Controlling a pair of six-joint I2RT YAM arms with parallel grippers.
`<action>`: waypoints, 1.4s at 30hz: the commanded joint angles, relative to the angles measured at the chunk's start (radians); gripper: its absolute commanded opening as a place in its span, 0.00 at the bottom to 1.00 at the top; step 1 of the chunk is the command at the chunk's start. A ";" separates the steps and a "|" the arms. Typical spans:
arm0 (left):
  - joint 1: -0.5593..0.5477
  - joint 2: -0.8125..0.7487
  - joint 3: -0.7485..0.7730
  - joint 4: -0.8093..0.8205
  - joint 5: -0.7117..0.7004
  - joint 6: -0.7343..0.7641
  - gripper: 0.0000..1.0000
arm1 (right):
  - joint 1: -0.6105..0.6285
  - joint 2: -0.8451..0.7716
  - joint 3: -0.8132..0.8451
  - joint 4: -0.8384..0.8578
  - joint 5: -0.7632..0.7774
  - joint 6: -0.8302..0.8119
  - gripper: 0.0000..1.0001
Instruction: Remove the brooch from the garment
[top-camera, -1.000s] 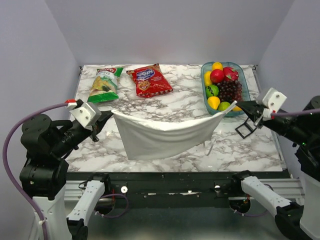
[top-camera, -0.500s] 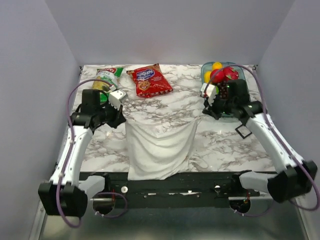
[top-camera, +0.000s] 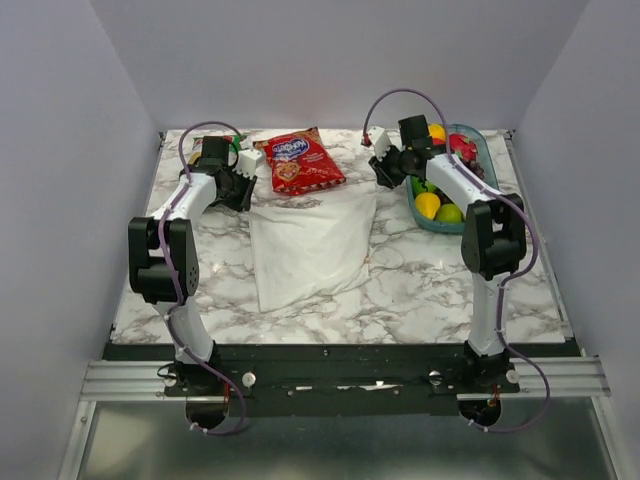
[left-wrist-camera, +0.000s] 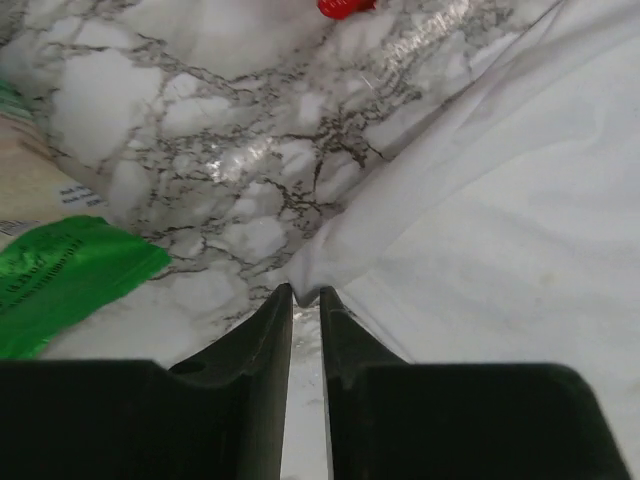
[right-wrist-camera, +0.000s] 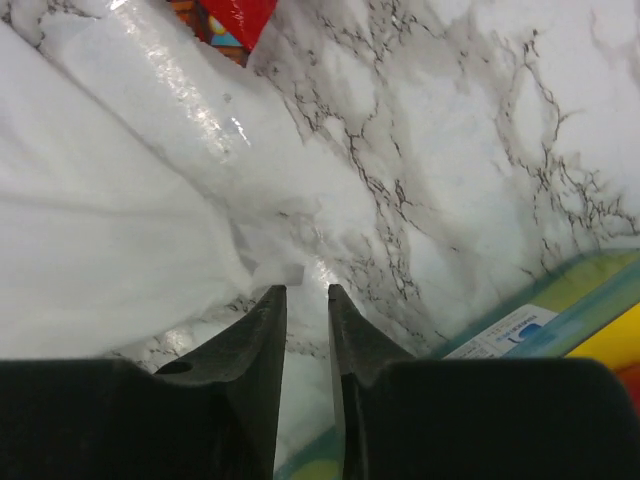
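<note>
The white garment (top-camera: 308, 245) lies spread flat on the marble table (top-camera: 450, 290). My left gripper (top-camera: 246, 188) is at its far left corner. In the left wrist view the gripper (left-wrist-camera: 306, 292) is slightly open, letting go of that corner of the garment (left-wrist-camera: 480, 200) at the tips. My right gripper (top-camera: 380, 177) is at the far right corner. In the right wrist view it (right-wrist-camera: 306, 290) stands slightly open, and the garment's corner (right-wrist-camera: 120, 250) lies just ahead of the left fingertip (right-wrist-camera: 272, 300), not between the jaws. No brooch shows in any view.
A red snack bag (top-camera: 298, 160) lies behind the garment. A green snack bag (left-wrist-camera: 60, 280) lies by my left gripper. A teal basket of fruit (top-camera: 470, 140) stands at the back right, close to my right gripper, and its rim shows in the right wrist view (right-wrist-camera: 560, 300).
Both arms have carried the garment from hanging over the front edge to the far side of the table. It now lies flat and both arms are stretched out.
</note>
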 joint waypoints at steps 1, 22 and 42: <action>-0.006 0.018 0.081 0.010 -0.132 -0.002 0.34 | 0.004 -0.014 0.047 -0.030 0.057 0.055 0.41; -0.121 -0.275 -0.296 -0.285 0.213 0.144 0.41 | 0.023 -0.424 -0.616 -0.090 -0.042 -0.232 0.51; -0.132 -0.088 -0.356 -0.271 0.043 0.173 0.37 | 0.112 -0.371 -0.692 -0.137 0.163 -0.155 0.43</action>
